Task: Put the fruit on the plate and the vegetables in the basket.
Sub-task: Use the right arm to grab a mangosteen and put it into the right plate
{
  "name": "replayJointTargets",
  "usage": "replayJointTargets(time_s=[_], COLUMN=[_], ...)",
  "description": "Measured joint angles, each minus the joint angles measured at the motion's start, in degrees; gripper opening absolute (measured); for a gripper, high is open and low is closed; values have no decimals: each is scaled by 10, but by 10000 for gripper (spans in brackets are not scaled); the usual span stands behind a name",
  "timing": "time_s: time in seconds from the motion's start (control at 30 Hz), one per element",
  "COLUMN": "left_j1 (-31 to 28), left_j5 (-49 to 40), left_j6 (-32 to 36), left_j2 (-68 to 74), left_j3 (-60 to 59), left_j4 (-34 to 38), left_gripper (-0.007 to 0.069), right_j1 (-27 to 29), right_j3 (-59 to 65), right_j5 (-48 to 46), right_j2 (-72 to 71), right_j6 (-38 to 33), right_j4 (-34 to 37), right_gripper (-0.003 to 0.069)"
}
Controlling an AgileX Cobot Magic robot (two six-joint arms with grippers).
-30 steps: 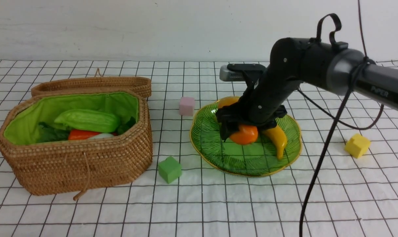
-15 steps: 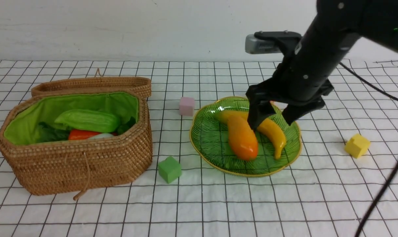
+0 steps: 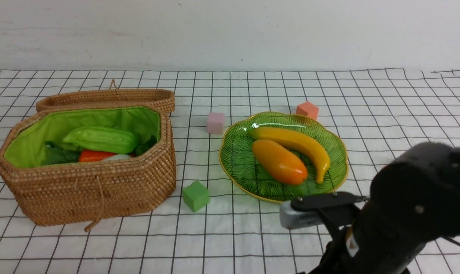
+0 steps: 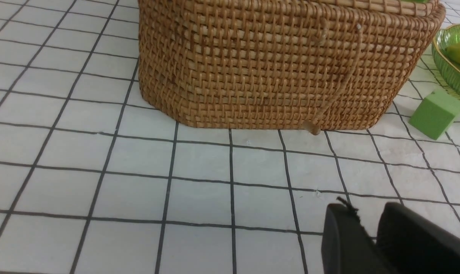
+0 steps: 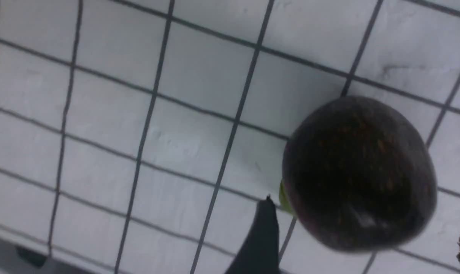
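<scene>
**Asker:** Where do the fruits lie?

**Me:** The long yellow toy banana point(image 3: 298, 142) and the plump orange-yellow toy mango point(image 3: 279, 161) lie side by side, touching, on the wide green glass plate with the thin yellow rim point(image 3: 245, 167), right of the worktop's middle. The small round dark purple-brown fruit point(image 5: 359, 171) lies on the white black-gridded cloth point(image 3: 253, 236), off the plate. A bit of green shows at its edge.

**Asker:** And your right claw?

**Me:** My right claw point(image 5: 368, 198) is released, its fingers point(image 5: 264, 236) spread wide on either side of that dark fruit and gripping nothing. My right arm point(image 3: 416, 198) stands by the worktop's front right corner and hides the fruit from the front.

**Asker:** The left one?

**Me:** My left claw point(image 4: 367, 207) hangs low over the cloth, near the front wall of the large brown woven rattan basket point(image 3: 85, 190). Its two dark fingers sit close, with only a slit between them and nothing in it. It is not fully clenched.

**Asker:** The vegetables?

**Me:** They are in the basket, at the worktop's left side, on its bright green lining. The light green ridged gourd point(image 3: 100, 139) lies on top. The orange-red carrot piece point(image 3: 95, 155) and the white radish point(image 3: 118, 156) lie beneath it.

**Asker:** Anything else?

**Me:** A pink foam cube point(image 3: 216, 122) sits behind the plate's left rim. An orange foam cube point(image 3: 307, 110) touches its back rim, and a green foam cube point(image 3: 195, 195) sits between basket and plate.
</scene>
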State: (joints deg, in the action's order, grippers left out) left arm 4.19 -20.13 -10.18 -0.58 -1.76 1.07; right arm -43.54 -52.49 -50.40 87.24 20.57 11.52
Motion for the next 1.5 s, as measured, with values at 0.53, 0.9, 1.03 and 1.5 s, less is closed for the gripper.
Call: replayJointTargets(time_s=[0.53,0.9,1.03,1.5], left_j1=[0,0,0,0], left_j5=[-1,-1,-1,-1], left_j6=[0,0,0,0], left_j2=[0,0,0,0], left_j3=[0,0,0,0], left_j4=[0,0,0,0], left_gripper=[138,138,138,142], right_j1=[54,228,232,232], right_j3=[-25,-283,-325,-330], right_j5=[1,100,107,48], right_j2=[30,120,196,171], right_j6=[-57,-156,-156,-154], right_j4=[18,5,5,-14], right_gripper=[594,594,594,626])
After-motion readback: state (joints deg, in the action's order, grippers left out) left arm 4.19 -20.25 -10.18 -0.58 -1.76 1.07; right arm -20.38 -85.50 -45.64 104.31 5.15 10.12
